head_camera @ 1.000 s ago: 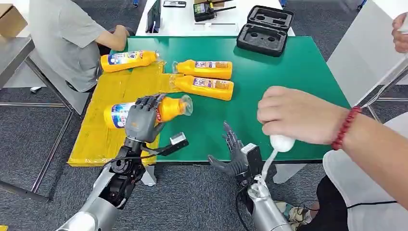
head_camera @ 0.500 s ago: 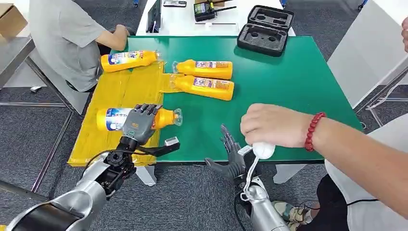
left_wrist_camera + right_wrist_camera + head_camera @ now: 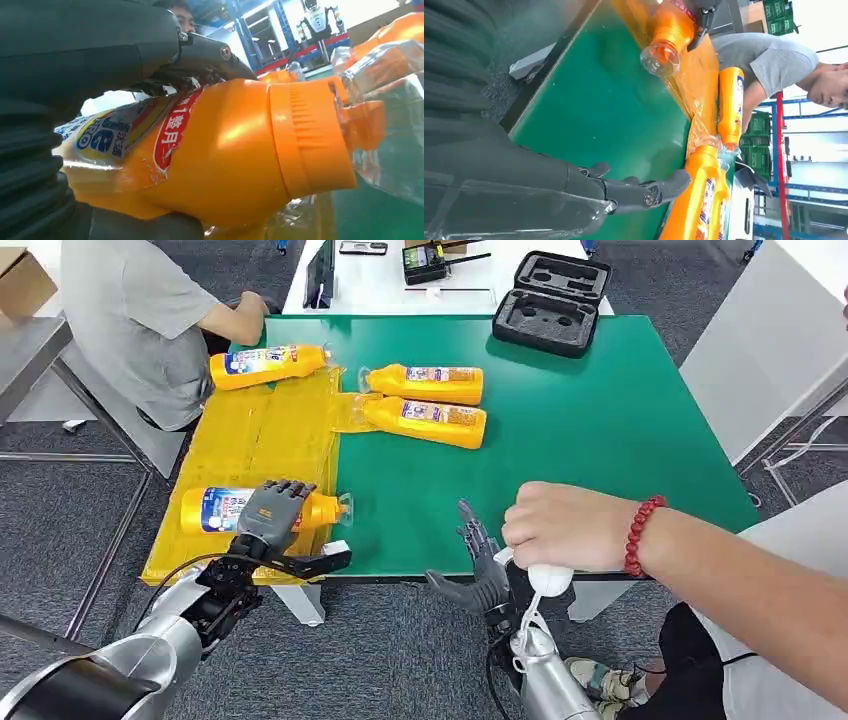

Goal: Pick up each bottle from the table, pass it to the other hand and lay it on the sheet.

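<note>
L hand (image 3: 272, 516) grips bottle (image 3: 215, 510) lying over yellow sheet (image 3: 260, 430); R hand (image 3: 482, 570) empty, fingers apart.

bottle (image 3: 220, 150): glossy orange plastic | sheet (image 3: 250, 440): shiny crinkled yellow film | table (image 3: 600, 430): matt green

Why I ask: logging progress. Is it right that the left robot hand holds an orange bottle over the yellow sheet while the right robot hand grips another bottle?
Not quite. The right robot hand holds nothing, as the head view shows. The left robot hand does hold the orange bottle over the yellow sheet.
</note>
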You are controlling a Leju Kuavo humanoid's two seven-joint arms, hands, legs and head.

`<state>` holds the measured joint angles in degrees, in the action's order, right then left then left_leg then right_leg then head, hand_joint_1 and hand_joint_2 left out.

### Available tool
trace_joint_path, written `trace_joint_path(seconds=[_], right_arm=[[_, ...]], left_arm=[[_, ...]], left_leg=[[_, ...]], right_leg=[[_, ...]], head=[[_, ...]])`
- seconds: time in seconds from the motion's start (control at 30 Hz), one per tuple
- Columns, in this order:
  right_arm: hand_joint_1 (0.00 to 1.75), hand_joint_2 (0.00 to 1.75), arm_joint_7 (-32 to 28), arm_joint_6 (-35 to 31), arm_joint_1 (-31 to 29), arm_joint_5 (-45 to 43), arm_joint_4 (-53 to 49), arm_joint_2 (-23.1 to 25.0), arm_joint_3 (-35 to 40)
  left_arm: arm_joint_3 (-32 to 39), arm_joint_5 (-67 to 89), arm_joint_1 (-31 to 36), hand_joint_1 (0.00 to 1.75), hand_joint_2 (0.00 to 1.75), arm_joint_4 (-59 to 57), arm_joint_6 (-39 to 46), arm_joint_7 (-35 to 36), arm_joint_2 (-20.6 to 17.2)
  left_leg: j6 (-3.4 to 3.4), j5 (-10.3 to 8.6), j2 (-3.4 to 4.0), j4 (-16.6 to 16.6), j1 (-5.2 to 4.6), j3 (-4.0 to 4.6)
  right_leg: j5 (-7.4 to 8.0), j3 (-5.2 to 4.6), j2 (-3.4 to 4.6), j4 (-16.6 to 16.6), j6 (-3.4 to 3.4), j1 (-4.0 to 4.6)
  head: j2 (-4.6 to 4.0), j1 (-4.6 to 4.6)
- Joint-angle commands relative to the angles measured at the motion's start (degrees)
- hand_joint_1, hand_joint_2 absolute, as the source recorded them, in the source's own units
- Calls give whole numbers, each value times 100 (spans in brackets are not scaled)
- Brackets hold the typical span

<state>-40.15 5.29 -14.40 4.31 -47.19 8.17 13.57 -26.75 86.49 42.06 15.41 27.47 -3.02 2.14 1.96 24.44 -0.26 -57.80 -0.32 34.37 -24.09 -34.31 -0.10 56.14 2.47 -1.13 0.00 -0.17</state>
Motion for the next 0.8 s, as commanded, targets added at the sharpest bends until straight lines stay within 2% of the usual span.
trace_joint_path(seconds=[0.03, 0.1, 0.63, 0.77, 0.8], right_arm=[[0, 175, 15, 9, -267, -84, 350, -26, 147], [0, 175, 15, 38, -321, -97, 416, -18, 170], [0, 175, 15, -41, -370, -168, 578, -58, 129], [0, 175, 15, -197, -242, -143, 468, -83, 20], [0, 175, 15, -250, -166, -153, 382, -103, -52]], left_arm=[[170, -146, 57, 16, 175, -339, 69, -218, -142], [187, -139, 21, 5, 175, -347, 6, -282, -154], [172, 8, -28, 0, 175, -338, -24, -304, -110], [559, -234, -71, 0, 175, -143, 963, -443, 65], [885, -529, -246, 0, 175, 174, 1253, -621, 211]], left_leg=[[-14, 15, 21, -5, 12, -25], [-14, 16, 24, -3, 11, -28], [-7, 6, 12, 4, 3, -18], [-8, 6, 4, 2, 4, -19], [-8, 5, -1, 3, 5, -19]], right_leg=[[-7, 23, 19, -1, -14, 12], [-7, 25, 22, -2, -14, 12], [-2, 16, 11, -3, -7, 4], [-4, 19, 3, -3, -8, 4], [-4, 20, -2, -5, -7, 5]], head=[[0, 0], [0, 2], [0, 0], [0, 2], [0, 0]])
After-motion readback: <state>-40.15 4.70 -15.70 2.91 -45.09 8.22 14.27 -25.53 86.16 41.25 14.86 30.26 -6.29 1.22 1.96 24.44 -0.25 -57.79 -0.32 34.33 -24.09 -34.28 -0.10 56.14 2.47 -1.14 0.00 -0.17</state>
